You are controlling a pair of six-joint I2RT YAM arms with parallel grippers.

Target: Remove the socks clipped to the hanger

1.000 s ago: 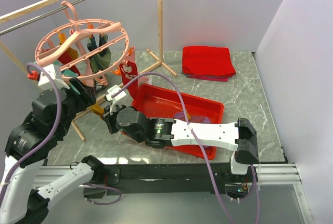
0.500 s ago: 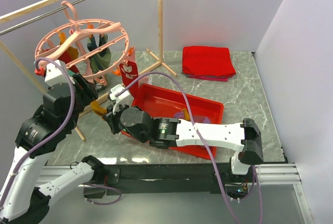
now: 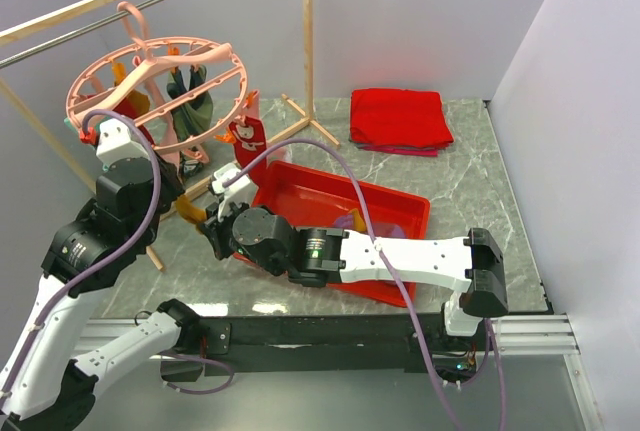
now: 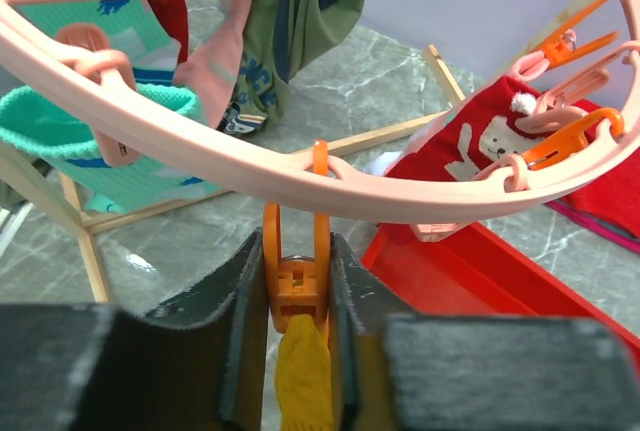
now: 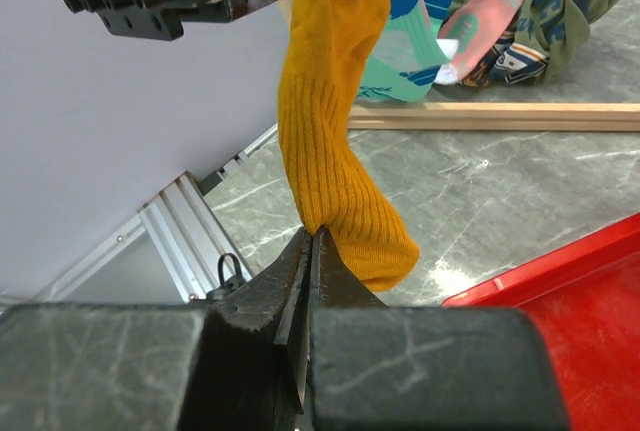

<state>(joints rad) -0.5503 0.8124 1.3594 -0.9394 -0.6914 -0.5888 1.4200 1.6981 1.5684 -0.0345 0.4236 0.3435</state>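
Yellow sock (image 5: 335, 151) hangs from an orange clip (image 4: 296, 286) under the pink hanger (image 4: 200, 141) ring. My left tool (image 4: 297, 271) clamps that clip from both sides; my right tool (image 5: 308, 251) is clenched low on the sock, above the table (image 5: 500, 181). More socks (image 4: 60, 141) dangle behind.

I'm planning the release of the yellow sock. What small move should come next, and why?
Probably squeeze the left gripper a little tighter on the orange clip, which grips the yellow sock. The right gripper already pinches that sock lower down, so once the clip opens it can pull it free.
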